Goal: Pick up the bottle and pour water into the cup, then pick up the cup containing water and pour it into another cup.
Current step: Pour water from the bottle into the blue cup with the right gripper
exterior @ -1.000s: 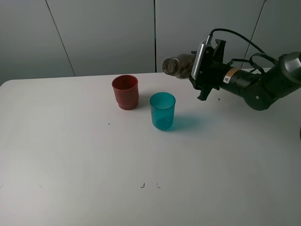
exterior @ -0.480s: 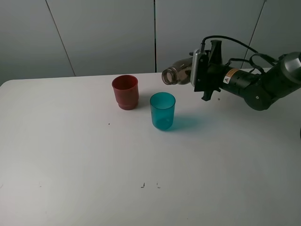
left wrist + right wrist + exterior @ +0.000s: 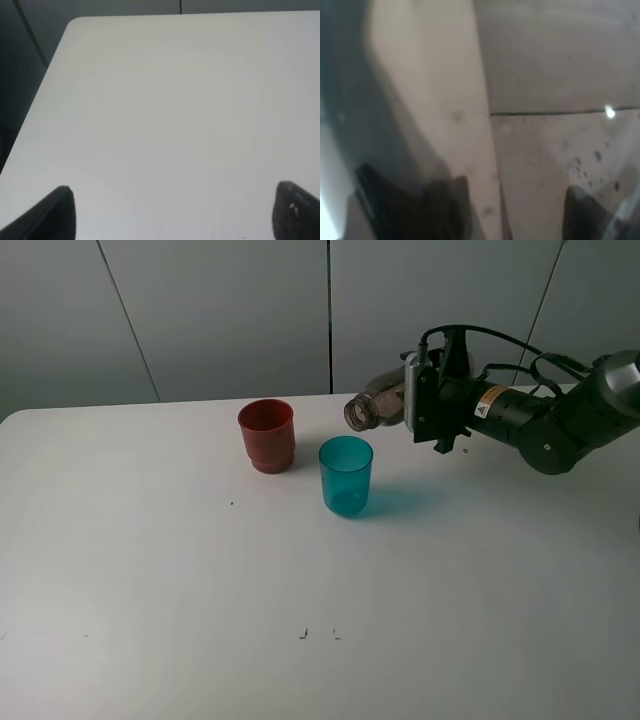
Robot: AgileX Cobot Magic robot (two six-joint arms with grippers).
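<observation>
The smoky grey-brown bottle [image 3: 372, 406] lies nearly level in the air, its open mouth pointing left and slightly down, up and to the right of the teal translucent cup [image 3: 346, 476]. My right gripper [image 3: 416, 400] is shut on the bottle's body. In the right wrist view the bottle [image 3: 535, 150] fills the blurred picture between the dark fingers [image 3: 445, 200]. The red-brown cup [image 3: 267, 435] stands upright just left of and behind the teal cup. No stream of water shows. My left gripper [image 3: 170, 215] is open and empty over bare table, out of the exterior view.
The white table [image 3: 150, 570] carries only the two cups; a few small dark marks [image 3: 318, 634] lie near its front. Its far left corner and edge show in the left wrist view [image 3: 70, 25]. Grey wall panels stand behind.
My right gripper has rolled at the wrist, and the bottle's mouth has tipped lower and come slightly nearer the teal cup. The cups have not moved.
</observation>
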